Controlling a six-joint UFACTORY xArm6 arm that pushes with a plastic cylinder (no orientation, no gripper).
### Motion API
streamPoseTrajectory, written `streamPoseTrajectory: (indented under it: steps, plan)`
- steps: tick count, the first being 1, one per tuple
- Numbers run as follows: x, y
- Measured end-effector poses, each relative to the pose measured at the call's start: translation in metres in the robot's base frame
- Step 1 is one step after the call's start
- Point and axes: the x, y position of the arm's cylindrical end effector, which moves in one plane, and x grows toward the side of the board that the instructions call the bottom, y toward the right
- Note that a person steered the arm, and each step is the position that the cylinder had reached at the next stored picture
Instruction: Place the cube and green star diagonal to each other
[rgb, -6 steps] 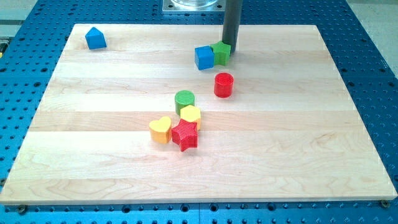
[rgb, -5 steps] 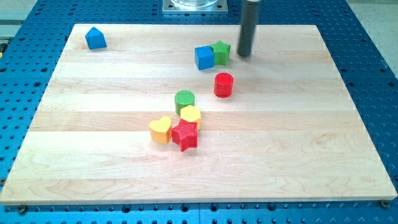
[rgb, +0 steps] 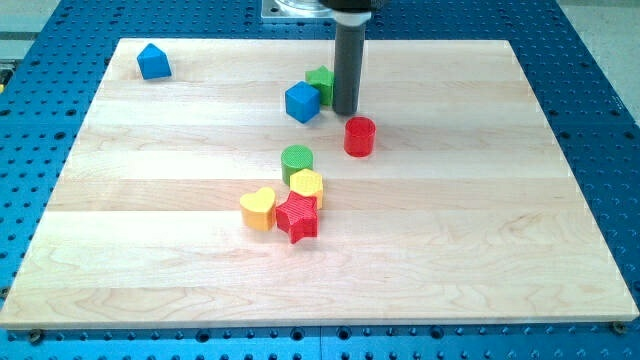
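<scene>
A pale wooden board (rgb: 480, 250) with visible plank seams lies on a blue perforated table (rgb: 600, 90), and a metal mount shows at the view's top edge. My tip (rgb: 345, 111) comes down from the view's top near the middle of the board's far side as a straight dark rod, and it ends just at the view's right of the green star (rgb: 320, 83), which it partly hides; from this angle it looks pressed against the star's right side, though I cannot tell for certain whether they touch. There are no fingers on this arm, only the bare rod, so nothing is clasped or let go. The blue cube (rgb: 302, 102) sits just to the view's left of the star and a little lower, the two touching or nearly so at a corner, so that the star stands up and to the right of the cube. A red cylinder (rgb: 360, 136) stands just below my tip and slightly to the view's right, apart from it. Nearer the board's middle a green cylinder (rgb: 297, 160) stands above a yellow block (rgb: 306, 185) of rounded, many-sided shape, which touches a red star (rgb: 297, 217) below it; a yellow heart (rgb: 258, 208) lies close against the red star's left side. Well apart from all of these, a blue house-shaped block (rgb: 153, 62) sits alone near the board's top left corner.
</scene>
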Motion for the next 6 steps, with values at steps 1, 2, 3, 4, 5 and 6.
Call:
streamPoseTrajectory:
  steps: [1,2,3,4,5,6]
  plan:
    - [-0.017,-0.047]
    - [-0.046,-0.040]
    - [-0.029,-0.052]
    - [-0.037,-0.016]
    - [-0.069,-0.012]
    - [-0.080,-0.019]
